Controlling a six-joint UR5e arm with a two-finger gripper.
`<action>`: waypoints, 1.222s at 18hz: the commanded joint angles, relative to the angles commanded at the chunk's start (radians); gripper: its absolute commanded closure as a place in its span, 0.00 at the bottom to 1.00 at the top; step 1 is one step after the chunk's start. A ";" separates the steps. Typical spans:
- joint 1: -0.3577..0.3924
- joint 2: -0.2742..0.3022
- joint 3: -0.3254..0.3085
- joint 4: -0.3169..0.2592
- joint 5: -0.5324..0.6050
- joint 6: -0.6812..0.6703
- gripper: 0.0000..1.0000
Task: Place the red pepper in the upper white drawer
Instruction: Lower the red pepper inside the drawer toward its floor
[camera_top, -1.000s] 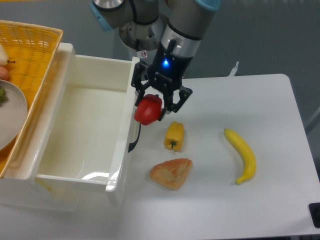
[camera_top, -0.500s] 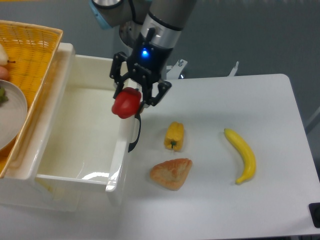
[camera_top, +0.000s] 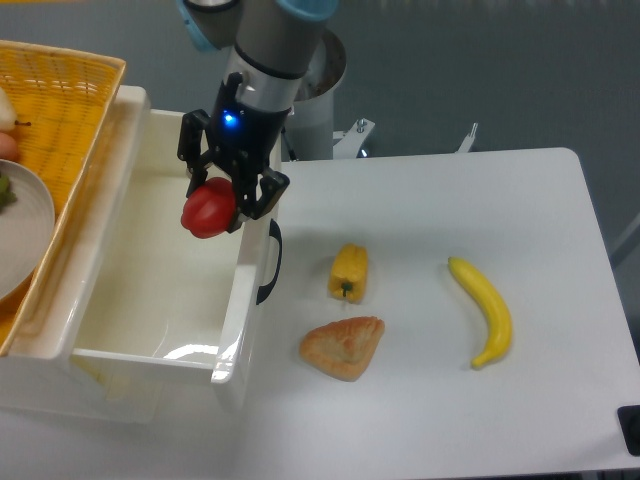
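Now my gripper (camera_top: 212, 205) (jaws clamped on the pepper (camera_top: 208, 209)) hangs over the drawer (camera_top: 160, 290), right side; only lowering and letting go remain.

White table (camera_top: 520, 200) with rounded corners, grey-blue floor (camera_top: 520, 70) behind, even diffuse lighting

Grey tubular arm (camera_top: 270, 45) with light-blue joint caps — a silver wrist band, then a black two-finger gripper (camera_top: 222, 196) showing a glowing blue light
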 joint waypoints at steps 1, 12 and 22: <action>-0.002 0.002 -0.003 -0.002 0.002 0.000 0.49; -0.052 -0.021 -0.011 0.005 0.003 0.000 0.49; -0.098 -0.058 -0.009 0.009 0.022 0.000 0.48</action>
